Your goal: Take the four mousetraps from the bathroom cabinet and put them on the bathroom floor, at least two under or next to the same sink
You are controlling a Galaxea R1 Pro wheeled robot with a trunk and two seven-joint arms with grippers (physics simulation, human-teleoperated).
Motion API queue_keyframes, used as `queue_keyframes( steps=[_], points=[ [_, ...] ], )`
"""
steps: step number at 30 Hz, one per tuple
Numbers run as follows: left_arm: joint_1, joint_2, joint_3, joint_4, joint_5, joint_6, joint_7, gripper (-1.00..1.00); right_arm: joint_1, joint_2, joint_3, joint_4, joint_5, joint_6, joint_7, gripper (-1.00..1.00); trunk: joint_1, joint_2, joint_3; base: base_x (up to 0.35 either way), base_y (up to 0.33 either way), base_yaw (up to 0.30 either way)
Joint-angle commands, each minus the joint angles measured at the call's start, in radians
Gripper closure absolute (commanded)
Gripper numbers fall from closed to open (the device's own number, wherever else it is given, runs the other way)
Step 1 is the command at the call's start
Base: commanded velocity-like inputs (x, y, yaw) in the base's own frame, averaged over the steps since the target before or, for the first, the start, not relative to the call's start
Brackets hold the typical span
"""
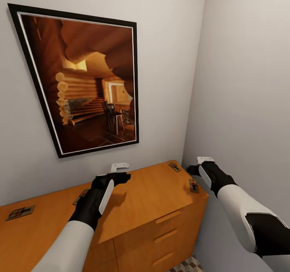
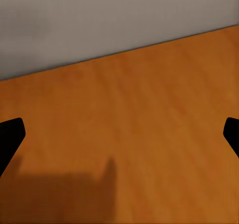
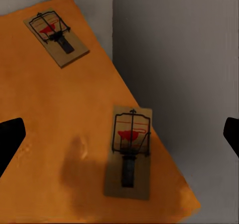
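Grey walls meet in a corner behind the cabinet (image 1: 149, 199), whose orange-brown top runs across the lower half of the head view under a framed picture (image 1: 86, 82) of a log interior. 4 mousetraps lie flat on that top: 1 at the far lower left (image 1: 20, 212), 1 half hidden behind the left forearm (image 1: 81, 195), 1 near the back edge right of centre (image 1: 174, 167), and 1 close to the right front corner (image 1: 194, 185). The left gripper (image 1: 119, 169) hovers over the middle of the top; the right gripper (image 1: 200, 163) hangs just beside the right-end corner, its arm reaching in from the lower right. That arm looks nearer to the 2 right-hand traps. A patch of cube-patterned bathroom floor (image 1: 189, 266) shows at the bottom edge.

From the left wrist, bare wood and a strip of wall lie between fingertips set wide at both frame edges, holding nothing.

From the right wrist, the corner trap (image 3: 129, 152) sits low and centre between widely spread, empty fingertips, its long axis running nearly up and down the frame, close to the cabinet's edge. The other right-end trap (image 3: 56, 38) lies at upper left, angled. I judge the coming move to be a short drop onto the corner trap, closing across its short sides.
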Motion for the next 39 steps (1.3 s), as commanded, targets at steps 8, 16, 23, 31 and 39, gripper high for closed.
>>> queue_keyframes(
  steps=[8,16,23,31,39],
  points=[
    [0.000,0.000,-0.002,-0.001,0.008,0.003,0.009,-1.00,0.000,0.000,0.001,0.000,-0.003,0.007,0.078,-1.00,0.000,-0.001,0.000,0.002,0.000,0.000],
    [0.000,0.000,-0.002,-0.001,0.008,0.004,0.009,-1.00,0.000,-0.002,0.001,0.018,-0.003,0.008,0.083,-1.00,0.000,-0.001,0.000,0.000,0.000,0.000],
    [0.000,0.000,-0.002,-0.001,0.008,0.003,0.009,-1.00,0.000,-0.011,0.001,0.023,-0.001,0.008,0.081,-1.00,0.000,-0.001,0.000,0.000,0.000,0.000],
    [0.000,0.000,-0.002,-0.001,0.008,0.004,0.009,-1.00,0.000,-0.020,0.001,0.054,0.001,0.005,0.057,-1.00,0.000,-0.001,0.000,0.126,-0.027,0.000],
    [0.000,0.000,-0.002,0.000,0.008,0.004,0.009,-1.00,0.000,-0.040,0.001,0.061,-0.001,0.004,0.066,-1.00,0.000,-0.001,0.000,0.013,-0.003,0.000]
  ],
)
